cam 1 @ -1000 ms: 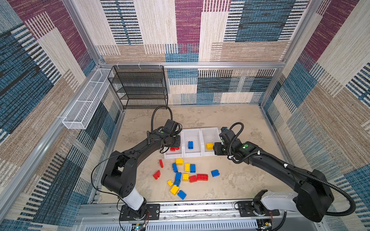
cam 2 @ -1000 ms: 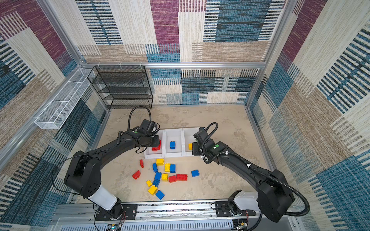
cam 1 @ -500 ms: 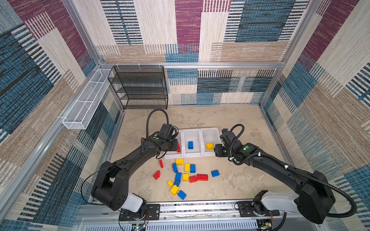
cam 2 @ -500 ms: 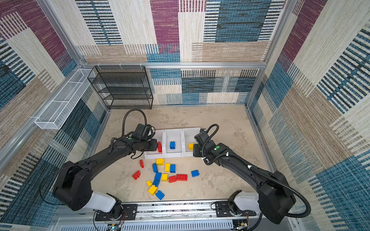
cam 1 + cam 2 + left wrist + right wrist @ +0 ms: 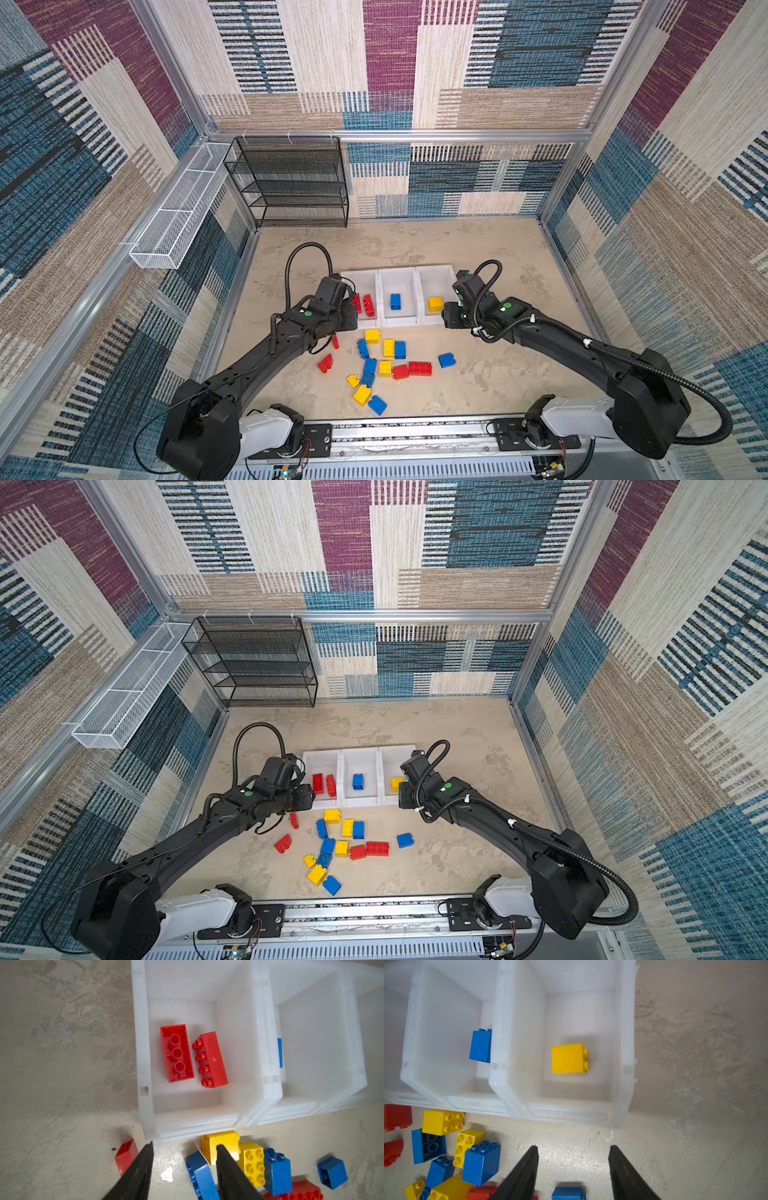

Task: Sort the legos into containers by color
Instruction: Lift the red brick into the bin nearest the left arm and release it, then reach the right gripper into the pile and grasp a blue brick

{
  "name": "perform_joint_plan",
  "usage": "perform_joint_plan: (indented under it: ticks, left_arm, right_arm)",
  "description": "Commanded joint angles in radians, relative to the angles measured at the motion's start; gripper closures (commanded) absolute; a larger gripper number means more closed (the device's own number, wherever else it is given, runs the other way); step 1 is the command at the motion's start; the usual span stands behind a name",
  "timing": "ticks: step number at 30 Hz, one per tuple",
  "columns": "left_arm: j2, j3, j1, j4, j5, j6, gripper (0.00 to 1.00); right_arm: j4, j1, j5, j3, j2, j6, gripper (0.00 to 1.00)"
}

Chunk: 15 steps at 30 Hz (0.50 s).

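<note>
Three joined white containers (image 5: 397, 270) stand in a row. In both top views the left one holds two red legos (image 5: 363, 304) (image 5: 324, 784), the middle a blue one (image 5: 395, 301), the right a yellow one (image 5: 434, 304). Several loose red, blue and yellow legos (image 5: 388, 348) lie in front of them. My left gripper (image 5: 184, 1147) hangs open and empty over the table by the left container's near corner, above a blue lego (image 5: 200, 1169). Open and empty too, my right gripper (image 5: 573, 1148) hovers before the right container (image 5: 571, 1113), over a lone blue lego (image 5: 568, 1193).
A black mesh shelf rack (image 5: 291, 183) stands at the back left corner. A long white wire basket (image 5: 174, 224) hangs on the left wall. Patterned walls close in the table on three sides, and a metal rail (image 5: 415, 432) runs along the front.
My left gripper has drawn back from over the left container toward the front and its jaws have widened. A second red lego now lies in that container. The right arm has barely moved.
</note>
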Motion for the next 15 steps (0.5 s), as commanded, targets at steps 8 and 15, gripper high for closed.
perform_joint_plan:
  ticks: [8,15]
  left_arm:
    - [-0.166,-0.111,0.025,-0.016,-0.068,-0.062,0.46]
    - [-0.213,-0.136,0.031,-0.042,-0.083,-0.066,0.45]
  right_arm:
    - [0.016,0.174,-0.002,0.089,0.128,0.05,0.43]
    - [0.021,0.277,-0.024,0.169,0.262,0.054,0.43]
